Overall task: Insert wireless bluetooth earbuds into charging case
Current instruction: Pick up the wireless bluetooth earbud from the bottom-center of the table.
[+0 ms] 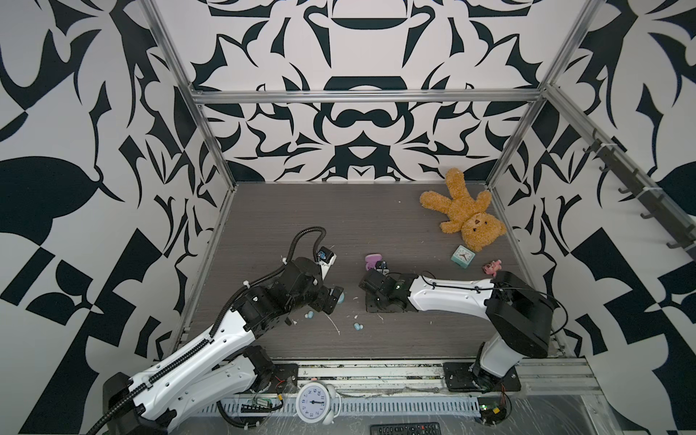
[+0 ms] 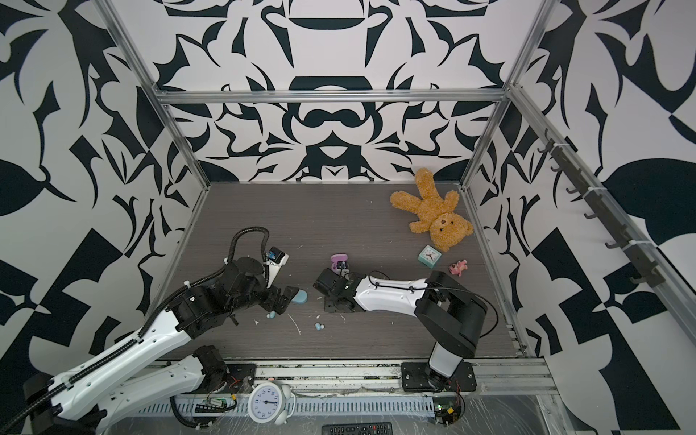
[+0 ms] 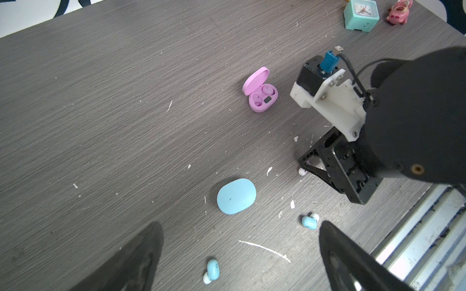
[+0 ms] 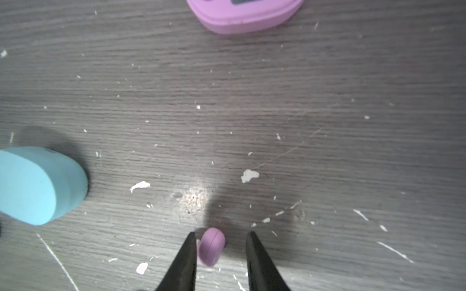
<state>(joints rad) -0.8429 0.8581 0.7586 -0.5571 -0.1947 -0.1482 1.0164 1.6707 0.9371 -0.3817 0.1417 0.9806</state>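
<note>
Two loose blue earbuds lower centre, one pink earbud between parted jaws of right gripper, left gripper spread wide

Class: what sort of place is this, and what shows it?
Probably a robot test cell: left arm and right arm on a rail, patterned walls, an aluminium frame, a teddy bear.

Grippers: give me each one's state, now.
Left gripper: open, empty.
Right gripper: open, jaws straddling a pink earbud, not yet clamped.
</note>
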